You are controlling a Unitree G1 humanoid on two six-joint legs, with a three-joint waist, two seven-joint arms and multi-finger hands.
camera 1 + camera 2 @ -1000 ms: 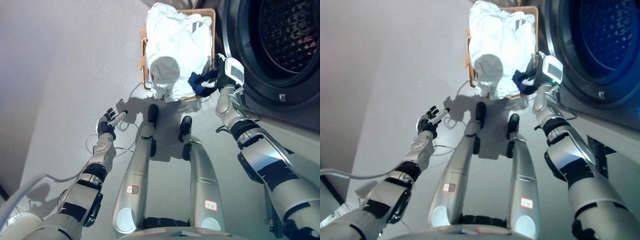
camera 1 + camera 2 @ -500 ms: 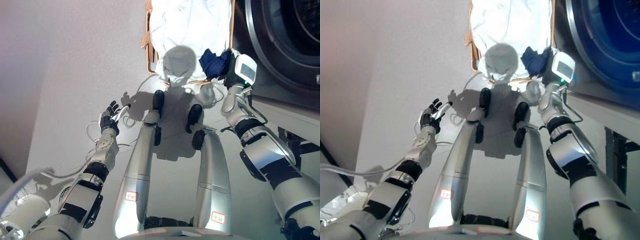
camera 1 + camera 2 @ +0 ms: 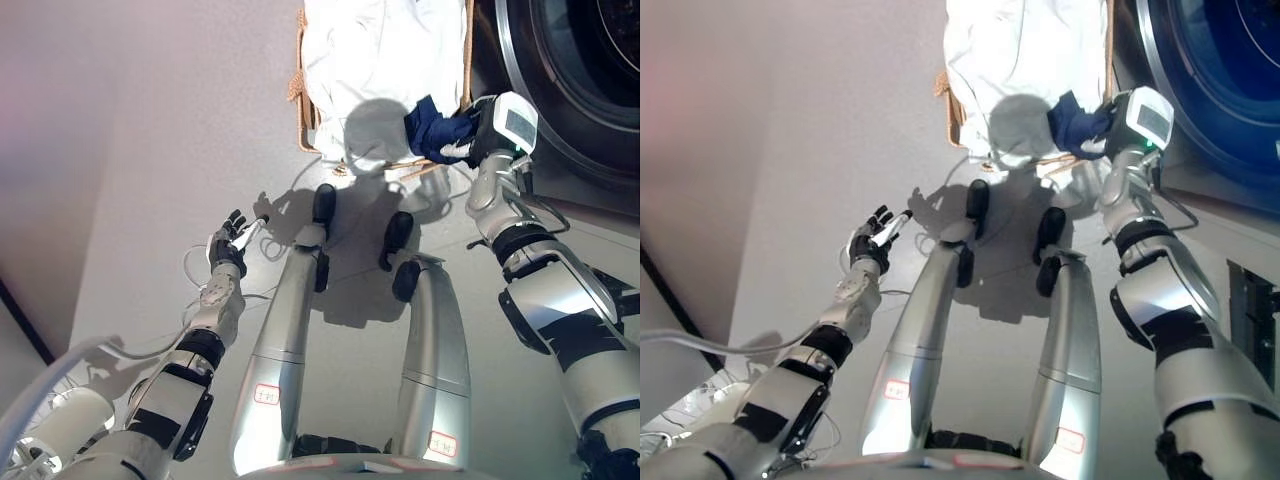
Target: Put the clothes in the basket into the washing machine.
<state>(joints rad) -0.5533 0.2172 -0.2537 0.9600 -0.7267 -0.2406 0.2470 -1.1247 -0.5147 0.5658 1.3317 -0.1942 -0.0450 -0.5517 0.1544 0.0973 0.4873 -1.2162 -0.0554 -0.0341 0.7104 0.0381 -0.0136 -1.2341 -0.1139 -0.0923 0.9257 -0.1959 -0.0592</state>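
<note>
A wicker basket (image 3: 298, 85) stands on the floor at the top of the view, filled with white clothes (image 3: 380, 60). A dark blue garment (image 3: 432, 128) lies at its near right corner. My right hand (image 3: 468, 140) is at the basket's right edge with its fingers curled on the blue garment. The washing machine (image 3: 570, 90) with its round drum opening (image 3: 1230, 70) stands at the upper right, beside the basket. My left hand (image 3: 230, 240) is open and empty over the bare floor at the left.
White cables (image 3: 190, 270) lie on the floor near my left hand. A dark strip (image 3: 25, 320) runs along the floor at the far left.
The camera has shifted, so the basket sits higher in the picture. My right hand has moved down and is closing on the blue garment at the basket's corner. My left hand stays open.
</note>
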